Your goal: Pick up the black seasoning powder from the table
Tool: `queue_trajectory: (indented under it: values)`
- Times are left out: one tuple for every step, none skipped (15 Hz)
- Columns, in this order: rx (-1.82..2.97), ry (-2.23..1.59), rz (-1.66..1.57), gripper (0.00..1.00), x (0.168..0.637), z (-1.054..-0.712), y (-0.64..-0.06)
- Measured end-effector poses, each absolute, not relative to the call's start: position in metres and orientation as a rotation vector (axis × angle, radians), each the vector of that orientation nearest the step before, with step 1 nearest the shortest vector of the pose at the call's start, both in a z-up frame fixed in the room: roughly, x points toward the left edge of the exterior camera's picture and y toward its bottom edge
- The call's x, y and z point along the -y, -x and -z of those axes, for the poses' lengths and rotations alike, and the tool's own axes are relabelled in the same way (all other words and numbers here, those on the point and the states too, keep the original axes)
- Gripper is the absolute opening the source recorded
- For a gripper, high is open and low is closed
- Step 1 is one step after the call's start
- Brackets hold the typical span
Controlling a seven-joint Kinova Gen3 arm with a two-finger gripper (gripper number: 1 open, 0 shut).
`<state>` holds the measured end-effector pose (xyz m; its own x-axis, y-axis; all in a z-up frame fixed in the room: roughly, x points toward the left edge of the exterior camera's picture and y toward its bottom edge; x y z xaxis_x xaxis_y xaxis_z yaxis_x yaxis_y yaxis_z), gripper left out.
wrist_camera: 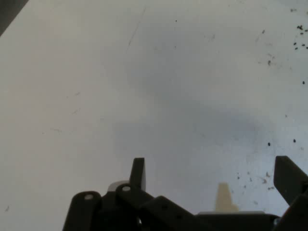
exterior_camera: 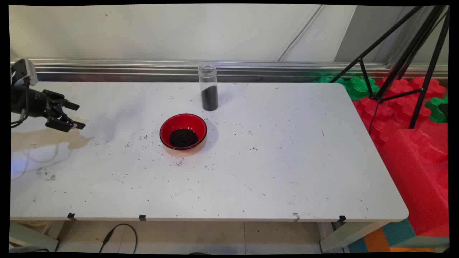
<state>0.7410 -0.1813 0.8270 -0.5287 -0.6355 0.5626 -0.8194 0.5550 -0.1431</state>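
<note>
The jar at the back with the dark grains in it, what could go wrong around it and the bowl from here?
1. The clear jar is tall, narrow and has no lid visible, so a nudge could probably tip it and spill grains toward the red bowl.
2. Loose grains already dot the table; a sweeping move might spread them.
3. The gripper is open and empty at the left, level with the jar, so a sideways sweep could strike it.

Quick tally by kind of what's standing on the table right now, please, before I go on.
Bowls: 1, the red bowl holding dark grains.
Jars: 1, the clear jar part full of dark grains, standing behind the bowl.
Total: 2.
The gripper holds nothing, jaws open.
</note>
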Motion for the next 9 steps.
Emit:
queue_trajectory:
  values:
    - [2.339, -1.178, -0.549, 1.00, 0.183, -0.828, -0.740]
    - [2.337, -1.180, -0.550, 1.00, 0.184, -0.828, -0.739]
    - [2.335, -1.182, -0.550, 1.00, 0.185, -0.829, -0.738]
    - [2.334, -1.183, -0.551, 1.00, 0.186, -0.830, -0.737]
    - [2.330, -1.184, -0.551, 1.00, 0.189, -0.831, -0.735]
    - [2.328, -1.184, -0.551, 1.00, 0.190, -0.832, -0.734]
    - [2.325, -1.183, -0.552, 1.00, 0.193, -0.833, -0.732]
    - [2.324, -1.182, -0.552, 1.00, 0.195, -0.834, -0.730]
    - [2.320, -1.181, -0.553, 1.00, 0.199, -0.836, -0.728]
